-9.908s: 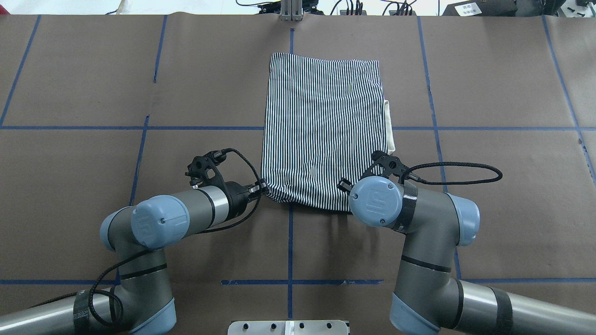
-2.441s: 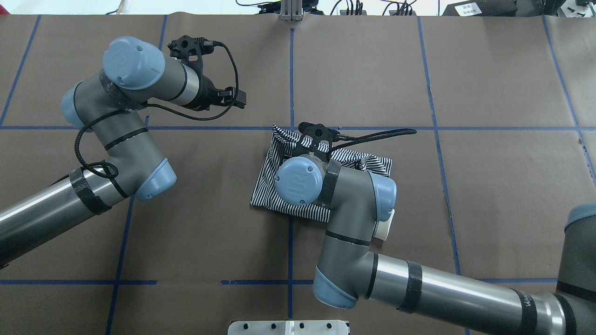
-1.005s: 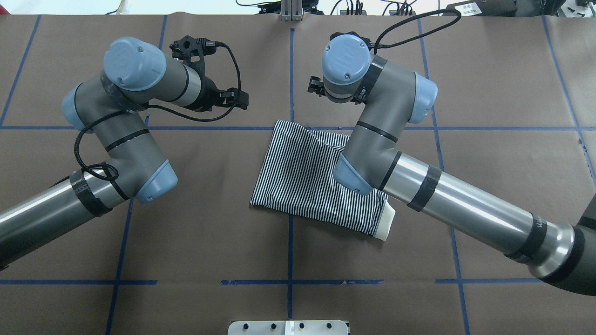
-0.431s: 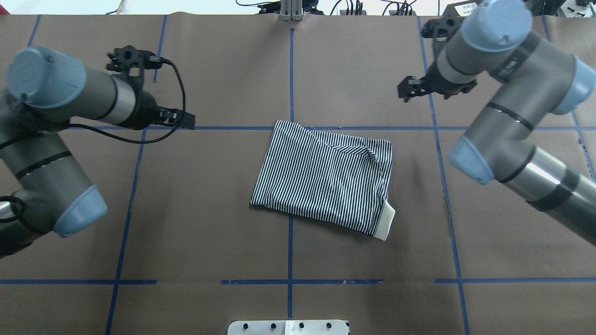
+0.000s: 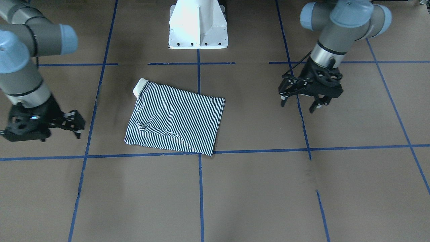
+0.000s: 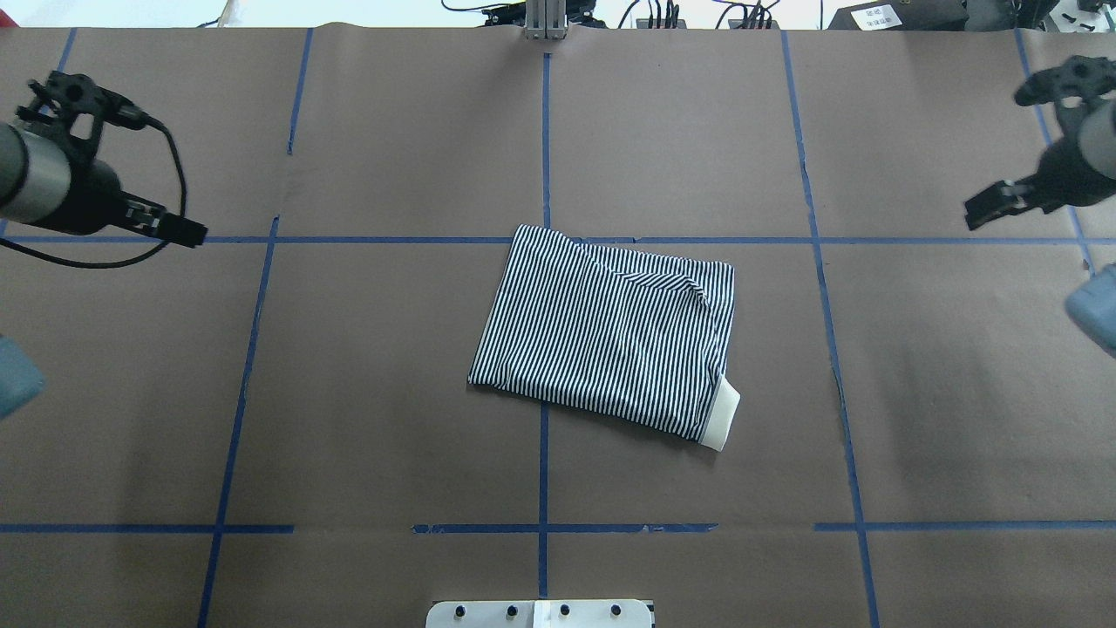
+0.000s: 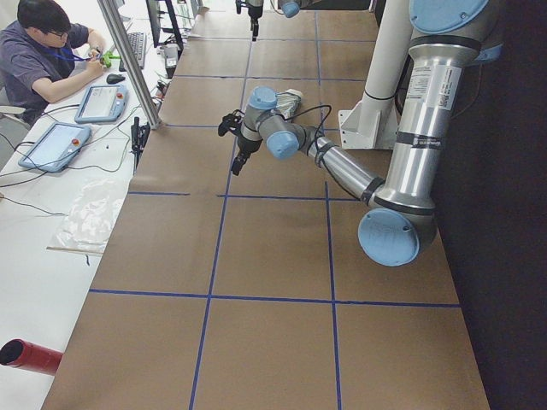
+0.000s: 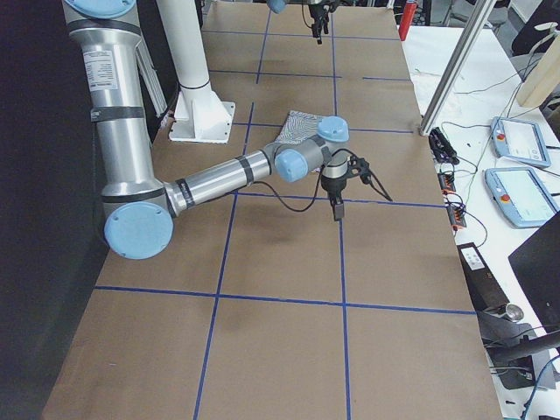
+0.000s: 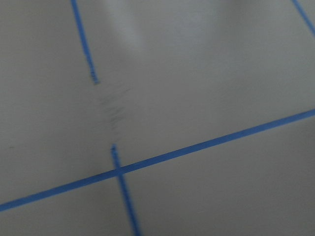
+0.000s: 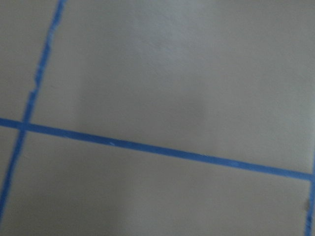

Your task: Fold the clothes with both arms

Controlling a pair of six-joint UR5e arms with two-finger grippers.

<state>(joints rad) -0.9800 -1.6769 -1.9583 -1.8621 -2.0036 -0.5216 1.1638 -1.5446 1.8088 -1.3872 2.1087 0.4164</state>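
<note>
I see the striped polo shirt point(image 6: 602, 336) lying folded into a slightly skewed rectangle near the middle of the desk point(image 6: 392, 392), straddling the central one of the blue tape lines point(image 6: 543, 131). Its cream collar point(image 6: 722, 417) pokes out at the corner nearest the robot, on the right-arm side, and a small ridge of cloth stands up near the far corner on that same side. Nothing touches it. My left end effector point(image 5: 298, 103) hangs well apart from the shirt, fingers spread and empty. My right end effector point(image 5: 76, 125) sits just as far off on the other side, also spread with nothing between its fingers. Both wrist cameras give me only blurred brown paper and blue tape. The white pedestal point(image 5: 198, 23) stands at the robot's edge of the desk.
</note>
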